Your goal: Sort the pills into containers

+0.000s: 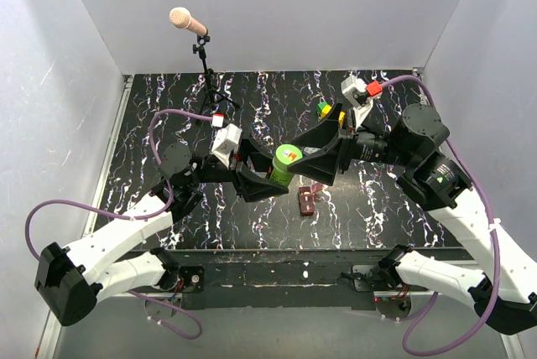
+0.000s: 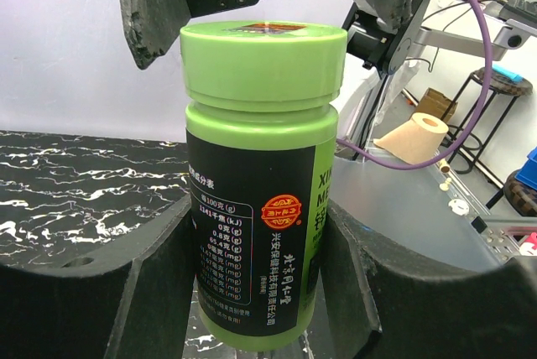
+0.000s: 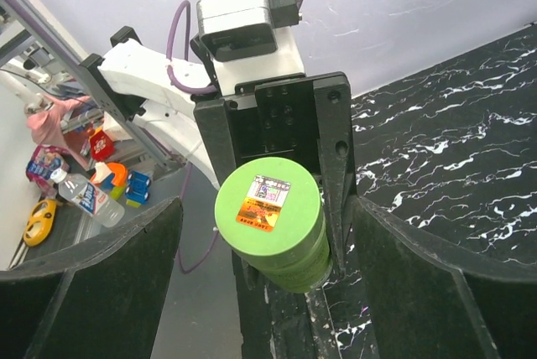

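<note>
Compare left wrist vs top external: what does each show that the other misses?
Left wrist only: the printed label on the green bottle, and the left gripper with its jaws against the bottle's body.
Top external only: the red-brown box near the bottle, the toy bricks, the microphone and both arms.
Both: the capped bottle, with the right gripper open around its top.

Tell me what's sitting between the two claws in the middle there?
The green bottle. The left claw grips its body; the right claw straddles its cap without touching, as the right wrist view shows.
</note>
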`<state>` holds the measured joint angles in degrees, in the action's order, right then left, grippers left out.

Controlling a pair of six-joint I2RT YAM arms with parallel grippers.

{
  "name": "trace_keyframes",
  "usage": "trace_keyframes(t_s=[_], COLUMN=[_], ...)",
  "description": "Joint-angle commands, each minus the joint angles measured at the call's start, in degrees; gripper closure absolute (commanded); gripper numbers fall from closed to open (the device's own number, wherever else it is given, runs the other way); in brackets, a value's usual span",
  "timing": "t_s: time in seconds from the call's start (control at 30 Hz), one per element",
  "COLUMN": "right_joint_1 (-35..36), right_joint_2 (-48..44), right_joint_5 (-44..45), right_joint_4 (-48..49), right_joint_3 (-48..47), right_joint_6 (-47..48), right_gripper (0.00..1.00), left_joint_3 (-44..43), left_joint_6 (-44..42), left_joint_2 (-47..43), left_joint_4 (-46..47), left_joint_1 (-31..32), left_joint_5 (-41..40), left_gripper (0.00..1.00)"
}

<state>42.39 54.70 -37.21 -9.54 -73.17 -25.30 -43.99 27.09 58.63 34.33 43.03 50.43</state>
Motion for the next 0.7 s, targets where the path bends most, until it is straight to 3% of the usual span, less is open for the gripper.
trace_keyframes(t_s=[0.0,0.67], right_joint_1=[-0.03,0.85], right_joint_2=[-1.52,-1.61], right_joint_5=[1.18,-0.93], right_joint_4=[3.82,7.79], right_joint_3=[0.83,2.77], right_joint_6=[0.43,1.04], right_gripper=[0.13,0.19], left_joint_3=[-2.86,-4.62], left_joint_6=[0.15,2.97], left_joint_2=[-0.62,1.92], left_joint_4=[1.71,3.38], left_joint_1=[0.22,0.22], left_joint_5=[-0.25,3.26], left_gripper=[1.00,1.00])
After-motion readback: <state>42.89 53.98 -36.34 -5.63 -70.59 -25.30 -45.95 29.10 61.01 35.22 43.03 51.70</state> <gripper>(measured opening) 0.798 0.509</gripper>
